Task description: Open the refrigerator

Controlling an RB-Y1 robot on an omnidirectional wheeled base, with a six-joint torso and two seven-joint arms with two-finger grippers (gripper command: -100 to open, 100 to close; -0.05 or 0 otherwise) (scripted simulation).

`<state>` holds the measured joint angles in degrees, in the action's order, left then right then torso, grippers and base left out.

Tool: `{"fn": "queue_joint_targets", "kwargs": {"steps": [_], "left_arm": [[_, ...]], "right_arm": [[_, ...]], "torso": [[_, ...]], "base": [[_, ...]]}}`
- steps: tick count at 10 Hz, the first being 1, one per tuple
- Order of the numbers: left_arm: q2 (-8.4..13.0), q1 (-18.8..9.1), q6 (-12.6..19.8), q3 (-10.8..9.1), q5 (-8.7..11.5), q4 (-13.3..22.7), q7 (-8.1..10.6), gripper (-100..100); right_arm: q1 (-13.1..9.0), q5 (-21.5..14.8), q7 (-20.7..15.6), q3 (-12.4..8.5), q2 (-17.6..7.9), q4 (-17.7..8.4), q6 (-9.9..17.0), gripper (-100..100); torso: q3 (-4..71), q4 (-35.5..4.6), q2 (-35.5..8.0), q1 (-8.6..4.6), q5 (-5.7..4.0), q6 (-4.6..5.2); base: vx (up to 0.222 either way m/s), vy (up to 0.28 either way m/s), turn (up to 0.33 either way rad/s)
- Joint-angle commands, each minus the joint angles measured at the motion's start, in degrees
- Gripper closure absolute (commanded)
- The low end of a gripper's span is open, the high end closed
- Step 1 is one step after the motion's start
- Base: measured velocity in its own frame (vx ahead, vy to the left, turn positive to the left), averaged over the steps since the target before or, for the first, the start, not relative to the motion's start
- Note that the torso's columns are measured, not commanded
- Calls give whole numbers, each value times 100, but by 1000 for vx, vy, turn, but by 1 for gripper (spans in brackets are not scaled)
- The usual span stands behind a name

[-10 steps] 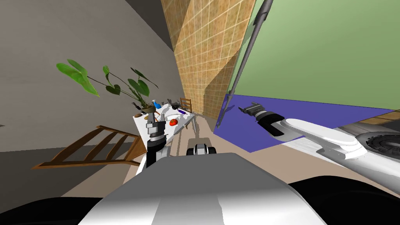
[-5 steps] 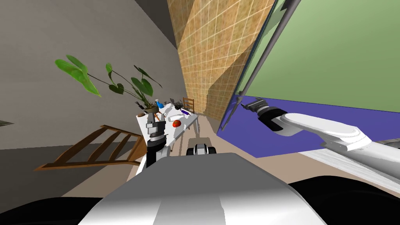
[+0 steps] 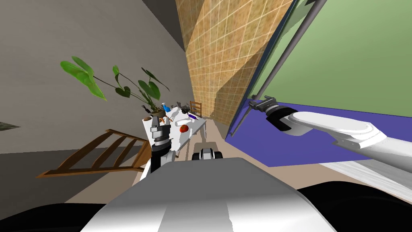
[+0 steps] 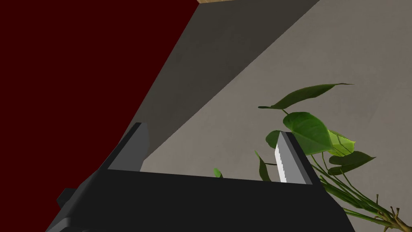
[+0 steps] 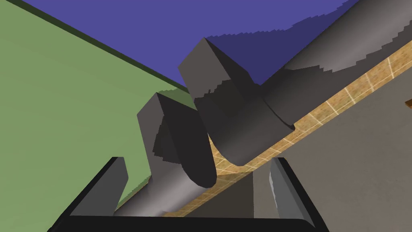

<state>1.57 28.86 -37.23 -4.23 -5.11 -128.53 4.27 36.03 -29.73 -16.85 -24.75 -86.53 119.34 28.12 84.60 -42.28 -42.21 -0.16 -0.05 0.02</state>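
Note:
The refrigerator fills the right of the head view, with a green upper door (image 3: 354, 60) above a purple lower door (image 3: 322, 137). A long grey bar handle (image 3: 289, 52) runs down the green door's edge, and a second one (image 3: 240, 121) runs down the purple door. My right gripper (image 3: 258, 105) is at the gap where the two handles end. In the right wrist view its fingers stand open (image 5: 199, 160), with the green door's handle end (image 5: 177, 161) between them and the other handle's end (image 5: 249, 117) just beyond. My left gripper (image 3: 161, 128) is held low by my chest, open (image 4: 212, 129) and empty.
A tan tiled wall (image 3: 225, 52) stands left of the refrigerator. Ahead is a white table (image 3: 193, 128) with several small items, a leafy plant (image 3: 132, 86) behind it and a wooden chair (image 3: 100, 155) to its left.
My right arm has risen and reached forward, bringing its gripper from in front of the purple door to the handle ends. The head view has shifted slightly. The left arm is unmoved.

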Motion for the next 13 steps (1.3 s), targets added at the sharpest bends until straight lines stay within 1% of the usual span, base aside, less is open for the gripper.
{"fn": "queue_joint_targets", "kwargs": {"steps": [1,2,3,4,5,6,7,8,9,10,11,12,13], "left_arm": [[0,-1,0,0,0,0,0,0],[0,-1,0,0,0,0,0,0],[1,-2,0,-1,0,0,0,0],[1,-4,1,0,0,1,0,0],[1,-3,1,0,0,1,0,0],[1,-4,1,0,0,1,0,0],[0,-3,1,0,0,0,0,0],[1,-3,1,0,0,0,0,0],[0,-3,1,0,0,1,0,0],[0,-3,1,0,0,0,0,0],[0,-3,1,0,0,0,0,0],[1,-3,1,0,0,0,0,0],[0,-3,1,0,0,0,0,0]], "right_arm": [[1,15,0,-11,-14,-4,-1,100],[55,0,18,-9,-99,298,133,100],[107,-20,26,-17,-189,466,276,100],[107,-20,26,-17,-189,620,276,100],[160,-41,35,-25,-279,814,419,100],[160,-41,35,-25,-279,924,419,100],[212,-61,43,-32,-370,1116,562,100],[212,-61,43,-32,-370,1227,562,100],[265,-82,51,-40,-460,1486,705,100],[265,-82,51,-40,-460,1531,705,100],[317,-103,60,-48,-550,1784,848,100],[317,-103,60,-48,-550,1835,848,100],[370,-123,68,-56,-641,2090,991,100]], "torso": [[-4,0,-9,3,-1,-2],[-8,-6,-18,5,8,2],[-15,-2,-30,14,14,-11],[-27,-6,-48,10,15,1],[-26,-9,-42,17,17,22],[-27,-11,-46,22,20,29],[-19,-15,-33,13,21,42],[-17,-18,-37,6,26,31],[-8,-21,-21,9,29,28],[-8,-20,-23,10,28,26],[-6,-23,-21,6,29,26],[-13,-18,-31,10,28,18],[-14,-21,-29,13,23,27]], "base": [[6,7,9],[-63,-56,-8],[-155,-139,45],[-154,-120,54],[-182,-94,17],[-150,-65,19],[-163,-81,-12],[-125,-74,6],[-117,-71,13],[-102,-77,10],[-122,-98,-8],[-103,-80,25],[-111,-98,7]]}}
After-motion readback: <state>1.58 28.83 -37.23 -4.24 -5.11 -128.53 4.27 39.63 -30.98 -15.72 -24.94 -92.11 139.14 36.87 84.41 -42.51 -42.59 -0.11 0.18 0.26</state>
